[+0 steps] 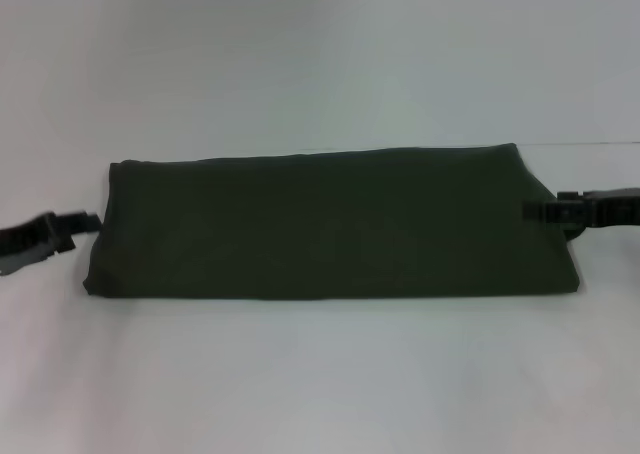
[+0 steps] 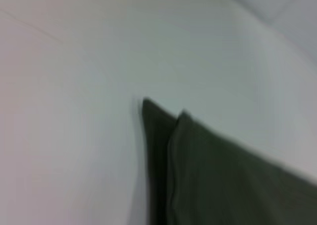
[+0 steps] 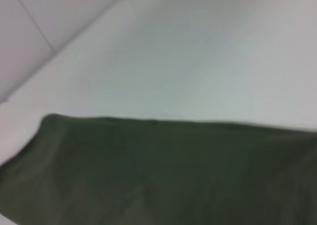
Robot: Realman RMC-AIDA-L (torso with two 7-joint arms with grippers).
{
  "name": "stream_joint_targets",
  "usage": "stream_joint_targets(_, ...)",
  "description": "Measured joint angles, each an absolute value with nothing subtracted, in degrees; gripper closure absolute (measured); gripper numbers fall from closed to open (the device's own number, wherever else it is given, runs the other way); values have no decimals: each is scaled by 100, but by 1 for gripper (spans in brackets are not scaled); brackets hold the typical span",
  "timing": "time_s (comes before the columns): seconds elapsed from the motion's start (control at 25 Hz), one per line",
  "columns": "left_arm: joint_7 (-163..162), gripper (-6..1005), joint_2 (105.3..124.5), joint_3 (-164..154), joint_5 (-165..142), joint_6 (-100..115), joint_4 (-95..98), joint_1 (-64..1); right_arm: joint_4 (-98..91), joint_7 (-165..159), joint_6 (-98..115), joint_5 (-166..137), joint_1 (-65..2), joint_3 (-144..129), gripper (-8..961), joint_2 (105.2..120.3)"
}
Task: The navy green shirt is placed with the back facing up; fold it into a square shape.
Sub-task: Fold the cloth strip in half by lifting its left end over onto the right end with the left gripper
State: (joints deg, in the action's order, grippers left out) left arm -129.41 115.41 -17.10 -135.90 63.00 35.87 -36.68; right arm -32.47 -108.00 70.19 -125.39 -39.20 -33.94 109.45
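From the head camera I see the shirt (image 1: 335, 224) lying flat on the white table (image 1: 320, 64), folded into a long, wide band that runs from left to right in the middle of the view. Its near edge is straight, and its far edge is a little shorter. The left gripper (image 1: 88, 220) is low at the left end of the shirt, just beside the edge — I cannot tell if it touches the fabric, and I cannot tell if its fingers are parted or closed. The right gripper (image 1: 535, 211) is at the right end, its tip over the edge of the shirt; here also the state of the fingers is not clear to me.

In the left wrist camera I see one corner of the shirt (image 2: 218, 175) on the table (image 2: 74, 111), with two layers of fabric, one on the other. No fingers are visible.

In the right wrist camera the shirt (image 3: 158, 175) fills the lower part, smooth and dark, with the table (image 3: 198, 61) behind it. A rounded corner of the fabric is at one side.
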Motion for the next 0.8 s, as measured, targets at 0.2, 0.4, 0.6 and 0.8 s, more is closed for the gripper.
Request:
stream_joint_targets(0.2,-13409,421,11458,-879,-13104,7160,3483,-3500,-3252,-10288,7129,-12087,-3837,-3392,155,10946)
stream_joint_targets(0.4,-13787,245,11535,-495,-12899,7704,3293,-3179,-3252,-10127,7136,-12014,-3830,-3392,155,10907)
stream_joint_targets(0.6,-13922,163,11660,-481,-12855,7535,3068,-2939,-3252,-9996,7150,-12002,-3864,-3411,155,10903)
stream_joint_targets(0.8,-13929,99,11701,-474,-12844,7181,2835,-2895,-3252,-9969,7176,-12004,-3892,-3447,155,10899)
